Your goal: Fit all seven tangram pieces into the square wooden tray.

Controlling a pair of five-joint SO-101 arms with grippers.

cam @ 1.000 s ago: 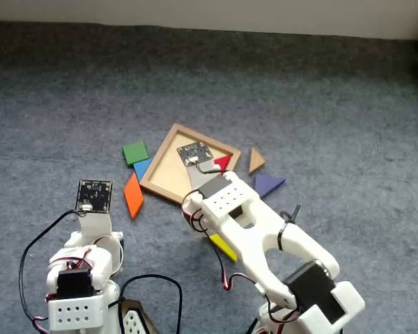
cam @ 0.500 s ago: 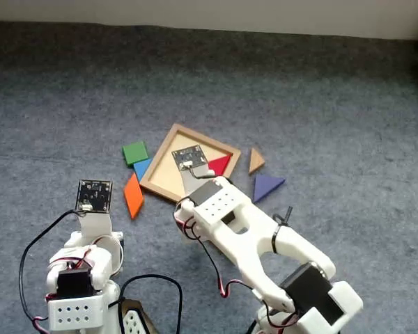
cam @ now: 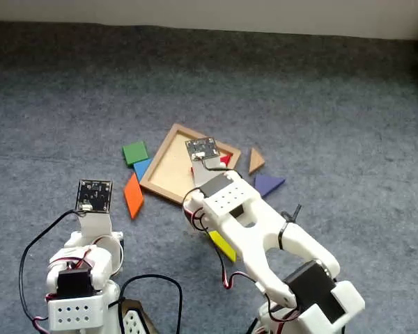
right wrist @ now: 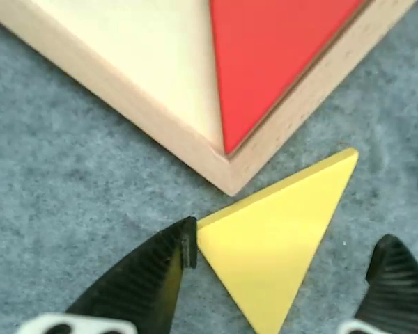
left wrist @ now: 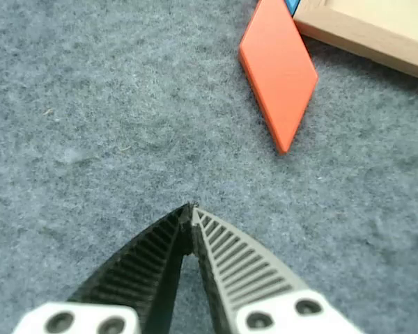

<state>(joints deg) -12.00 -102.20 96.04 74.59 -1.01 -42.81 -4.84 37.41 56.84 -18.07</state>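
Swinging back to the right over the last half second, the right arm had uncovered the yellow triangle [cam: 223,245]. The square wooden tray [cam: 157,156] lay turned like a diamond and held a red triangle [right wrist: 272,49] with one tip tucked into a corner. Just outside that corner lay the flat yellow triangle, a sharp tip beside the tray's rim. The right gripper [right wrist: 289,243] straddled it, spread wide and gripping nothing. The orange parallelogram [left wrist: 279,69] lay just beside the tray's left corner, its long axis running toward the left gripper [left wrist: 193,212], which was closed and empty.
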